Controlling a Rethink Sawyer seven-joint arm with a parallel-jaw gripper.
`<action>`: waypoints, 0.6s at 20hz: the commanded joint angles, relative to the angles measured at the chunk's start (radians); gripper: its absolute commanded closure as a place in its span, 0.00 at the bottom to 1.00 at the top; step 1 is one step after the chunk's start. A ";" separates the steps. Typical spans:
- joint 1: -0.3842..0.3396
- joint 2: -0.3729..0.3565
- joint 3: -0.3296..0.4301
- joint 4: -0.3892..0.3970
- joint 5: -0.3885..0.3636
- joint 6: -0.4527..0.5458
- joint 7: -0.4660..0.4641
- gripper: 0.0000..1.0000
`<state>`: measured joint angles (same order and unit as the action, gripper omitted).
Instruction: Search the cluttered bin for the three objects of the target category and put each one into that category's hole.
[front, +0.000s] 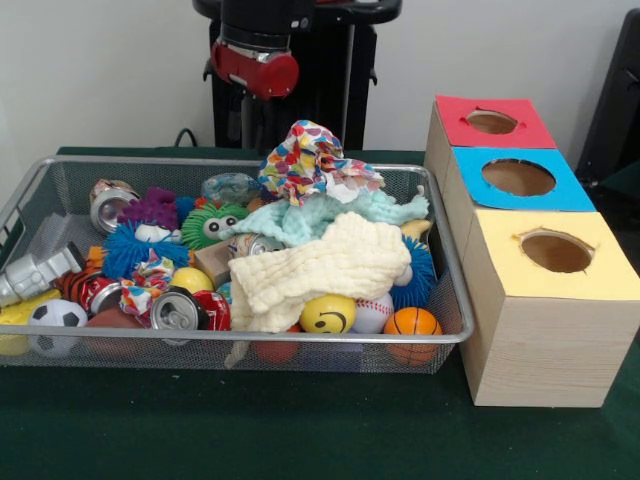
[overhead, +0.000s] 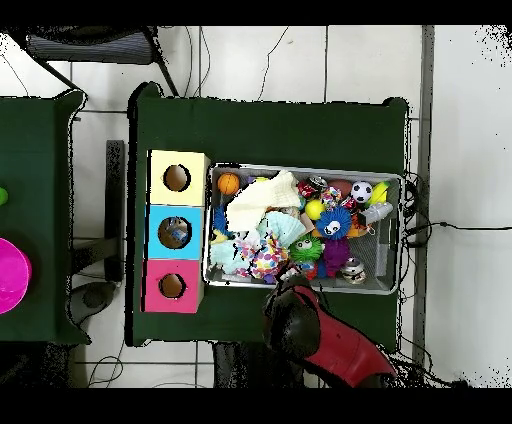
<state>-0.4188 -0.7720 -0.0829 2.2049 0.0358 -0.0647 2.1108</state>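
The wire mesh bin (front: 20, 195) is full of toys, cans and cloths; it also shows in the overhead view (overhead: 392, 178). One see-through crinkly bottle (front: 230, 187) lies at the bin's far side, behind a green fuzzy toy. A pale, glinting toy (front: 35, 272) lies against the left wall. No second bottle shows. The blue-surround hole (front: 518, 177) is the middle one of the wooden box, also seen from overhead (overhead: 175, 232). The arm's end (overhead: 290, 312) hangs just outside the bin's robot-side rim, and the gripper below it is in view.
A cream cloth (front: 320, 270), a mint cloth (front: 300, 220) and a raised patterned cloth (front: 310, 155) cover the bin's middle. Cans (front: 180, 308), fuzzy toys and balls (front: 327, 314) fill the rest. Red (front: 492, 122) and yellow (front: 556, 252) holes flank the blue one.
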 joint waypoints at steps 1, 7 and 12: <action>-0.001 -0.002 0.093 -0.068 0.012 -0.025 0.149 0.00; 0.004 0.027 0.079 -0.141 0.017 -0.017 0.118 0.00; -0.002 0.086 0.075 -0.191 0.012 -0.050 0.111 0.00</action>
<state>-0.4156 -0.7631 -0.0733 2.1684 0.0355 -0.0647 2.1108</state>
